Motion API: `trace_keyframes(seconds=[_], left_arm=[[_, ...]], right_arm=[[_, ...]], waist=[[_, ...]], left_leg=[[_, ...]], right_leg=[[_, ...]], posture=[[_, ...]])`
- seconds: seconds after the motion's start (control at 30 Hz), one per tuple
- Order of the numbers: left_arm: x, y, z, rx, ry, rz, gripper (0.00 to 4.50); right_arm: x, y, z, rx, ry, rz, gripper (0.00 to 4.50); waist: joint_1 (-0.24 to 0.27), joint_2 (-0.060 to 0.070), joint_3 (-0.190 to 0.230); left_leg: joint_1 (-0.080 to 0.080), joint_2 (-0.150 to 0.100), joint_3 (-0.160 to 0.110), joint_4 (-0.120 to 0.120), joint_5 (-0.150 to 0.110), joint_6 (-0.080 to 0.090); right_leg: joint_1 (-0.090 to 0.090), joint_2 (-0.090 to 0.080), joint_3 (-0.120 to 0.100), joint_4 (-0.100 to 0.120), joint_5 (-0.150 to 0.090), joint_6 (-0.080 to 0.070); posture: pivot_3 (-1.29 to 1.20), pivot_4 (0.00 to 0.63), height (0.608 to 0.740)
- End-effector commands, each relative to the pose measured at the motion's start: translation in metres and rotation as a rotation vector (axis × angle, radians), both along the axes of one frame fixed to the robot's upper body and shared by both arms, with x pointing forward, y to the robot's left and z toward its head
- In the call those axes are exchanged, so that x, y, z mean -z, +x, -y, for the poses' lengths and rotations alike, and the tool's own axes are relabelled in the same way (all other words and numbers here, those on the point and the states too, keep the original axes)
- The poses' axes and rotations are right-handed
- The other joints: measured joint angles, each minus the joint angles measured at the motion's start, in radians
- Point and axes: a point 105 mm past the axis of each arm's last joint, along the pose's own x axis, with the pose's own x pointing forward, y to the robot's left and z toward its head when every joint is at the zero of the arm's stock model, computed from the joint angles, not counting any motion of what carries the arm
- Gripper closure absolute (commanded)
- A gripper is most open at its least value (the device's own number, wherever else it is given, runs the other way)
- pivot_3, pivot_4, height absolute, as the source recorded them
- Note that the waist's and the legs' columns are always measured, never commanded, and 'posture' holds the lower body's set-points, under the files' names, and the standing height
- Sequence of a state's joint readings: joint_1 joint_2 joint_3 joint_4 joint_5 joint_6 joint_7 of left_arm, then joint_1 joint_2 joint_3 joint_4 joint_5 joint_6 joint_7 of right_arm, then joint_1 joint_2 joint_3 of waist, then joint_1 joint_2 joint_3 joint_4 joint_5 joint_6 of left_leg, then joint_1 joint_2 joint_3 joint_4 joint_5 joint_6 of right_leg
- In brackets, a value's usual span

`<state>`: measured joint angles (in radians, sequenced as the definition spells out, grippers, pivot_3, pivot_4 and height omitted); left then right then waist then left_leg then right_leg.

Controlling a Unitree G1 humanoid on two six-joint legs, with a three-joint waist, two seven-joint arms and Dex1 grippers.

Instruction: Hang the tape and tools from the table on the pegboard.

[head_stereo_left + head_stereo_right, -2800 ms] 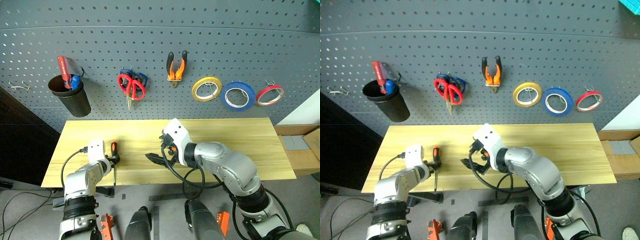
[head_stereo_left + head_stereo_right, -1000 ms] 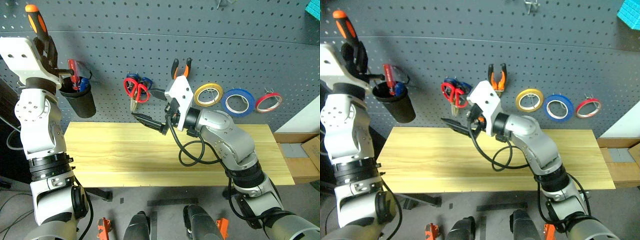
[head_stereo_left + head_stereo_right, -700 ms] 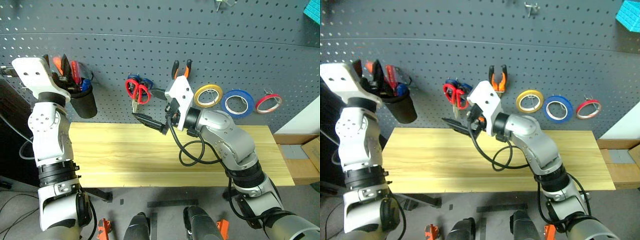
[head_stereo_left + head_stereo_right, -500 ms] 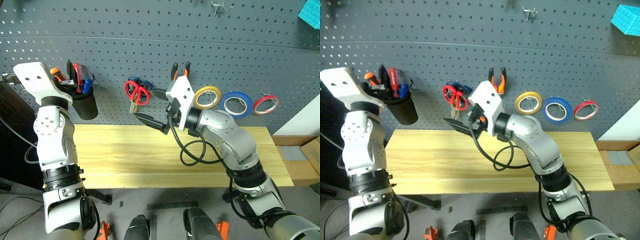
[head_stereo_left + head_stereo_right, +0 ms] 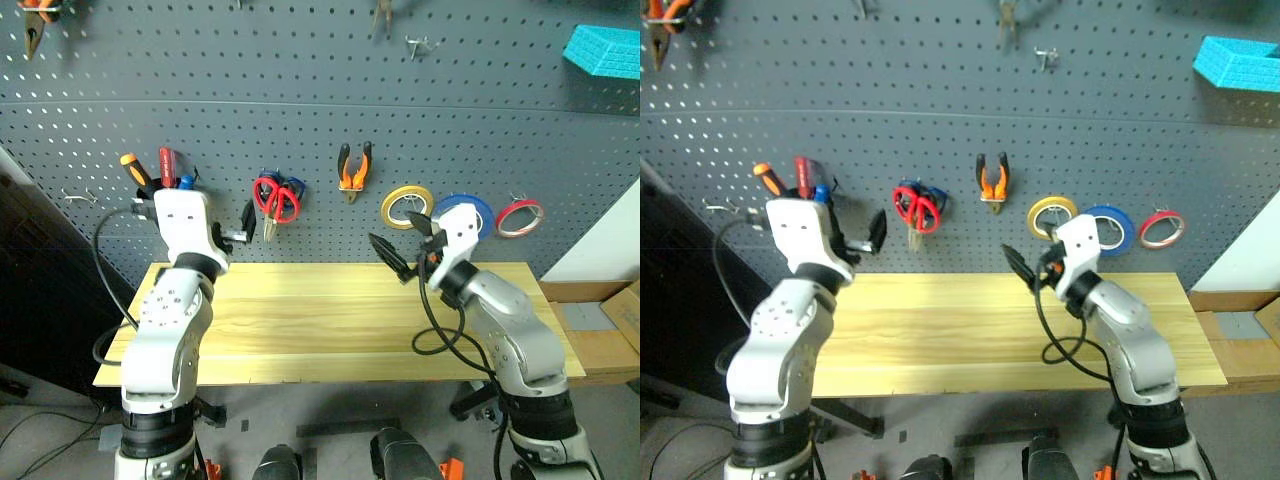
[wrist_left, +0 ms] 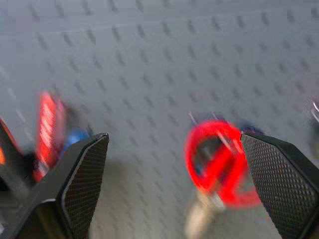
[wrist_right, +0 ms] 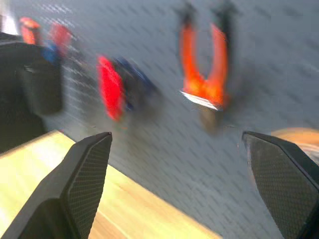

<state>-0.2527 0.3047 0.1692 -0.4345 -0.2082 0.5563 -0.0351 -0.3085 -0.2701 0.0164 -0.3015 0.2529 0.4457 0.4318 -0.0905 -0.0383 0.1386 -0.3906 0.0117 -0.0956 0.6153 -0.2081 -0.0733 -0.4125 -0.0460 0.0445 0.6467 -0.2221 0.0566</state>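
Note:
The dark grey pegboard carries every tool. The orange-and-black screwdriver stands in a black cup at the left, beside a red-handled tool. Red scissors hang in front of blue-handled ones, with the pliers to their right. The blue tape hangs between a yellow ring and a red ring. My left gripper is open and empty between cup and scissors. My right gripper is open and empty below the yellow ring. The table is bare.
Another pair of pliers hangs at the board's top left and a metal hook sits near the top middle. A turquoise block sits at the upper right. Cardboard boxes stand right of the table.
My left gripper lowered the screwdriver into the cup, opened and moved away to the right. My right arm swung right, from the scissors to below the yellow ring. The camera view has shifted.

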Motion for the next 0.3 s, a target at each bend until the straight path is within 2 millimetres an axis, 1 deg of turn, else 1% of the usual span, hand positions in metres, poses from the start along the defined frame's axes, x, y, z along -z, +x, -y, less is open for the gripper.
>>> trace_keyframes(seconds=[0.03,0.07,0.1,0.13,0.27,0.3], left_arm=[[0.042,-0.008,-0.024,-0.075,-0.011,-0.096,0.02],[0.056,-0.010,-0.030,-0.087,0.009,-0.129,0.02],[0.065,-0.011,-0.034,-0.096,0.030,-0.145,0.02],[0.069,-0.012,-0.035,-0.098,0.045,-0.148,0.02],[0.097,-0.015,-0.041,-0.102,0.029,-0.195,0.02],[0.100,-0.016,-0.042,-0.104,0.033,-0.197,0.02]], right_arm=[[0.011,0.010,0.040,0.169,-0.051,0.055,0.00],[0.017,0.013,0.046,0.195,-0.068,0.054,0.00],[0.021,0.015,0.049,0.208,-0.074,0.052,0.00],[0.023,0.016,0.050,0.212,-0.074,0.052,0.00],[0.041,0.024,0.063,0.260,-0.087,0.018,0.00],[0.045,0.025,0.065,0.265,-0.092,0.014,0.00]], waist=[[-0.001,0.005,-0.013],[-0.002,0.006,-0.021],[-0.005,0.008,-0.029],[-0.006,0.008,-0.032],[-0.010,0.007,-0.046],[-0.010,0.007,-0.046]], left_leg=[[0.007,0.000,0.001,-0.001,0.000,0.000],[0.011,0.001,0.002,-0.001,0.000,0.000],[0.011,0.001,0.002,-0.001,0.000,0.000],[0.013,0.001,0.003,-0.001,0.000,0.001],[0.012,0.001,0.002,0.000,0.003,0.005],[0.012,0.001,0.002,0.001,0.003,0.005]], right_leg=[[0.006,0.000,0.000,-0.002,-0.002,0.003],[0.010,0.001,0.001,-0.002,-0.003,0.003],[0.010,0.001,0.001,-0.002,-0.003,0.002],[0.010,0.001,0.002,-0.001,-0.005,-0.004],[0.010,0.002,0.002,-0.002,-0.002,-0.006],[0.011,0.002,0.002,-0.002,-0.001,-0.006]], posture=[[-0.08,0.008,0.740],[-0.08,0.008,0.740],[-0.09,0.000,0.740],[-0.09,0.000,0.740],[-0.08,0.000,0.740],[-0.08,0.000,0.740]])
